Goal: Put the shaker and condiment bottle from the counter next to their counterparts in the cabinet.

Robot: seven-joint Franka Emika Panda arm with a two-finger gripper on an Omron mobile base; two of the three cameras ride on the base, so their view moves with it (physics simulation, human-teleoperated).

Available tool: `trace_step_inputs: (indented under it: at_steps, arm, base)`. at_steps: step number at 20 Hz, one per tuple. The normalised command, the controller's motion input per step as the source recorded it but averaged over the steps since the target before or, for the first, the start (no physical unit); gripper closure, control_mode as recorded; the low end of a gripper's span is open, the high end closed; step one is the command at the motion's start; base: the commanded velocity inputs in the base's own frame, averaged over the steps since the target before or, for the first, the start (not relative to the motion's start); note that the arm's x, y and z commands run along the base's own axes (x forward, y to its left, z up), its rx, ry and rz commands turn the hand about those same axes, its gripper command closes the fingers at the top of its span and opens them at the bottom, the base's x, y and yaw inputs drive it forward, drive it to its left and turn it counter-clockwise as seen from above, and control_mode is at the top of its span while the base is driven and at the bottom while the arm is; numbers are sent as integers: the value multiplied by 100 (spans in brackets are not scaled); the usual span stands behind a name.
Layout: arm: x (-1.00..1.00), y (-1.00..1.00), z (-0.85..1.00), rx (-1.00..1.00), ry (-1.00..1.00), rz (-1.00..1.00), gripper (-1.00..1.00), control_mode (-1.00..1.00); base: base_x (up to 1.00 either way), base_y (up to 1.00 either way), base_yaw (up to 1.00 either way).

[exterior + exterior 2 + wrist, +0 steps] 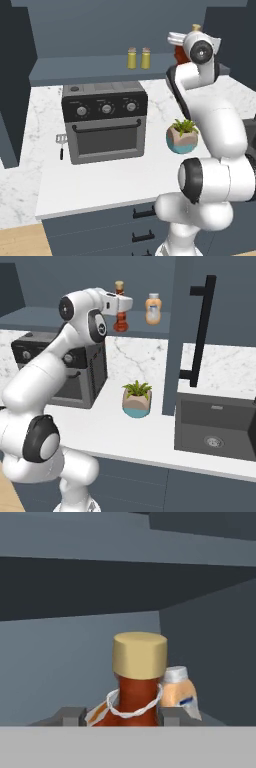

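Condiment bottle (137, 682) sits pinched high between the fingers (70, 716), upright, so it lands beside the orange bottle (153, 308).

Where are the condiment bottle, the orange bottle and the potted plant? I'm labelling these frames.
condiment bottle (139, 654): hand view, on its tan cap.
orange bottle (153, 310): right base view, on its body.
potted plant (182, 139): left base view, on the pot.

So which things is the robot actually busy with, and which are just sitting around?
Part of the job:
- condiment bottle, held in the claw
- orange bottle
- two shakers, side by side
- cabinet shelf

Just sitting around:
- toaster oven
- potted plant
- spatula
- sink
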Motion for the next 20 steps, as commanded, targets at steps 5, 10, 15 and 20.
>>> trace_step_inputs:
  at_steps: [5,10,15,20]
  arm:
    - [58,-18,0,0,0,0,100,-100]
    - [59,-17,0,0,0,0,100,-100]
    - [57,-21,0,0,-1,0,100,-100]
    - [51,-18,-1,0,-2,0,100,-100]
  base:
    - [0,0,0]
    - [0,0,0]
    - [0,0,0]
    - [0,0,0]
